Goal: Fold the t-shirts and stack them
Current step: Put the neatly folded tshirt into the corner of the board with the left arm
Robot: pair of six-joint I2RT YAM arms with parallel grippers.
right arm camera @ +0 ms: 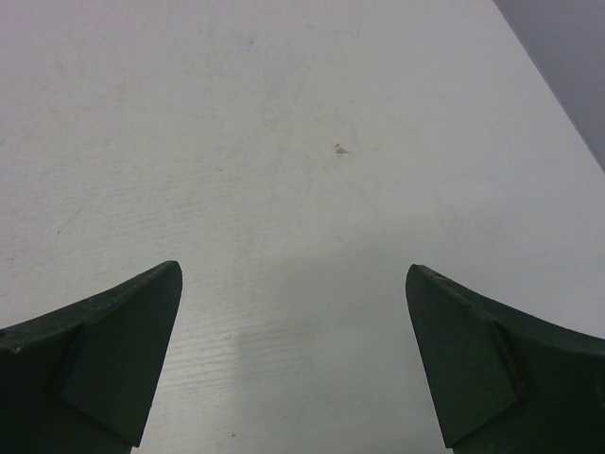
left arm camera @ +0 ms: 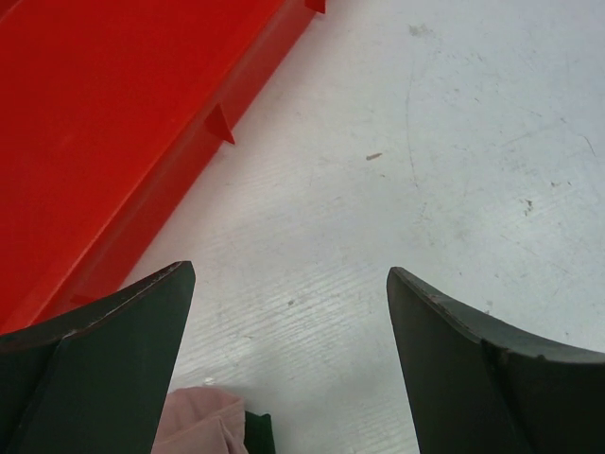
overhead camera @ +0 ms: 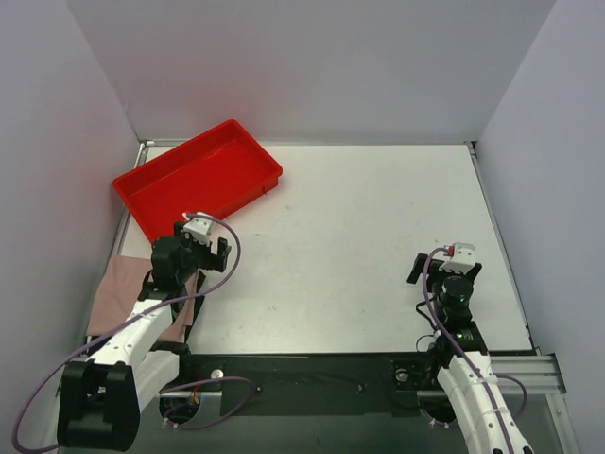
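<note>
One big white bench point(overhead camera: 359, 218) fills the middle. A red tray point(overhead camera: 203, 175) sits at the upper left. A pink shirt point(overhead camera: 118, 288) lies at the lower left edge, under the left arm. The left claw point(overhead camera: 203, 253), just past it, is spread wide and empty. So is the right claw point(overhead camera: 444, 268), lower right. I think folding is done; next the claws can stay clear.
</note>
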